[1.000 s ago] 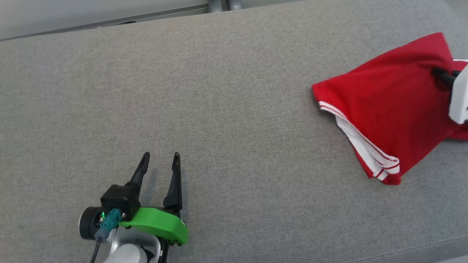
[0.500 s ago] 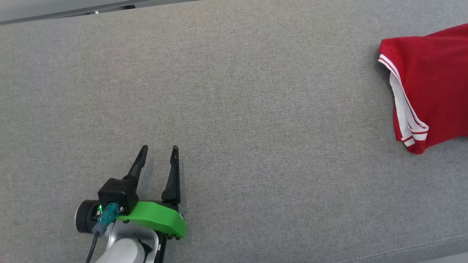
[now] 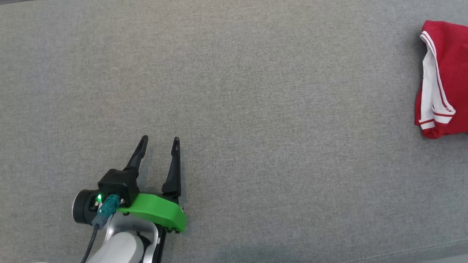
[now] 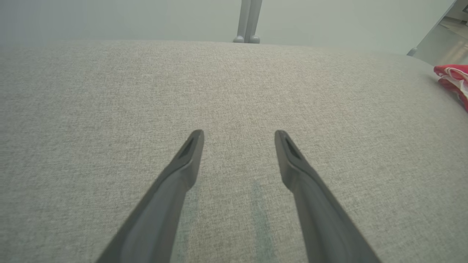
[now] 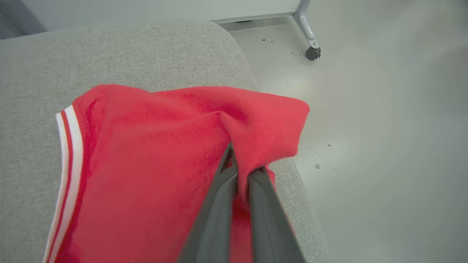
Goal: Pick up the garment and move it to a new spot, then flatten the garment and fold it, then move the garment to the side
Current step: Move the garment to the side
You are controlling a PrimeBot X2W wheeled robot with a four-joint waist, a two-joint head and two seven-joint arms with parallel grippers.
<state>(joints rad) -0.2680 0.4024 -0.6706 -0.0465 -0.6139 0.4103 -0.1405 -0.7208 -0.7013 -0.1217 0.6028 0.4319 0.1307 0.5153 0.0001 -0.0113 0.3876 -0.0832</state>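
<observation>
The grey counter [image 3: 256, 91], padded and covered in a coarse woven fabric, has slid upward in the head view. Its far edge has left the picture, so the camera itself has moved. Even allowing for that, the garment [image 3: 451, 65] has gone well off to the right of the left claw [image 3: 160, 138]. Its shape has changed too: the white-striped hem, slanted a second ago, now hangs nearly upright at the picture's right edge. I judge the last step, moving it to the side, to be under way and nearly done.

In the right wrist view the garment [image 5: 146, 164] is a soft red knit, folded into a thick, loosely rounded packet. It lies at the counter's rounded corner, with one lobe reaching out over the pale smooth floor [image 5: 365, 109]. Put down here, that lobe could drag it off the corner.

The left claw [image 4: 238, 133] is spread and empty, low over bare fabric. The right claw [image 5: 241, 164] is pressed together, pinching a raised ridge of the cloth between its slim dark fingers.
</observation>
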